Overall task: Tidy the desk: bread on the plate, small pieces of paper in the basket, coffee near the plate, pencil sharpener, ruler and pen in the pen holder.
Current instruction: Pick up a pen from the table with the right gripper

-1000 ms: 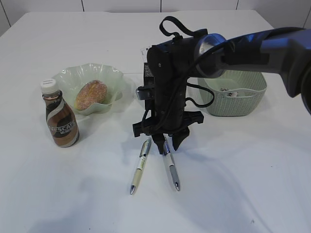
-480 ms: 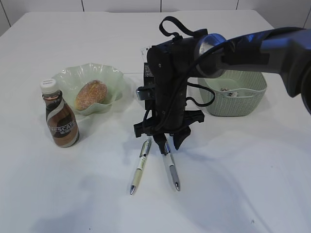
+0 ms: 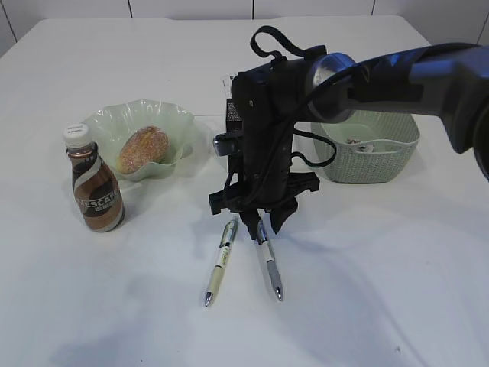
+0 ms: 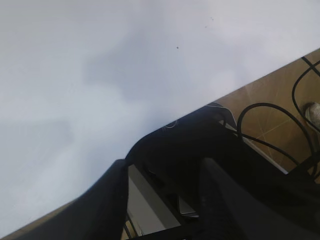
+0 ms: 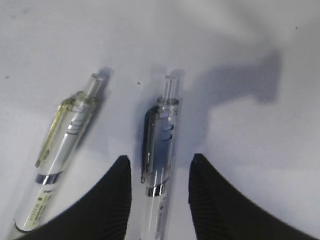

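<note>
Progress check, judged from how things lie. Bread (image 3: 143, 148) sits on the plate (image 3: 103, 122) – done. Coffee bottle (image 3: 95, 193) stands just beside the plate, front-left – done. Basket (image 3: 390, 153) back right has a few paper scraps (image 3: 359, 143) inside; no loose paper visible on the table (image 3: 397, 290), though the arm blocks part of it.

Left to do: pens. Two lie side by side mid-table, tips toward the camera: yellow-clip pen (image 3: 220, 260) on the left, dark-clip pen (image 3: 267, 264) on the right.

Right pincer (image 3: 254, 223) is down over the dark-clip pen (image 5: 159, 155), fingers moderately open w/ one either side of the barrel near the clip, not clamped yet; looks like the pre-grasp.

Pen holder, sharpener, ruler: can't see them, maybe behind the arm.

Left pincer (image 4: 165, 200): two dark fingers in its wrist view, at the table edge – parted, with a gap between them.
</note>
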Action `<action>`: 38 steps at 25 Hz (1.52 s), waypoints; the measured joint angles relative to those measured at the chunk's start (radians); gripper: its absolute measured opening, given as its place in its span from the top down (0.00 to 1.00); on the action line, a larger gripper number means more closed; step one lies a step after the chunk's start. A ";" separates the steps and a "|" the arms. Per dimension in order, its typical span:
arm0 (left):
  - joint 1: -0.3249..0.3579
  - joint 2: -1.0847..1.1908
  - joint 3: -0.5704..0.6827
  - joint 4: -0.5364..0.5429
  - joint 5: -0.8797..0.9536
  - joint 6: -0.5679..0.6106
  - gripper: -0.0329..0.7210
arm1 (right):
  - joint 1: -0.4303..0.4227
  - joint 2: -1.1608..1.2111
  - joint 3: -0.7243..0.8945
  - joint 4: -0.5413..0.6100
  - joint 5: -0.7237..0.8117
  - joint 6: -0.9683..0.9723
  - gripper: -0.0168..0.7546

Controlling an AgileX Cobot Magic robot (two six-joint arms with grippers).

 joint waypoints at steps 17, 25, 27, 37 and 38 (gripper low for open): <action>0.000 0.000 0.000 0.000 0.006 0.000 0.52 | 0.001 0.062 -0.109 0.030 0.027 -0.004 0.57; 0.000 0.000 0.000 0.000 0.012 0.000 0.52 | 0.001 0.071 -0.117 0.008 0.062 -0.004 0.57; 0.000 0.000 0.000 0.000 0.014 0.000 0.52 | 0.001 0.071 -0.117 0.003 0.066 -0.004 0.57; 0.000 0.000 0.000 0.000 0.016 0.000 0.52 | 0.001 0.071 -0.117 0.000 0.086 -0.004 0.62; 0.000 0.000 0.000 0.000 0.016 0.000 0.52 | 0.001 0.071 -0.117 0.000 0.086 -0.004 0.62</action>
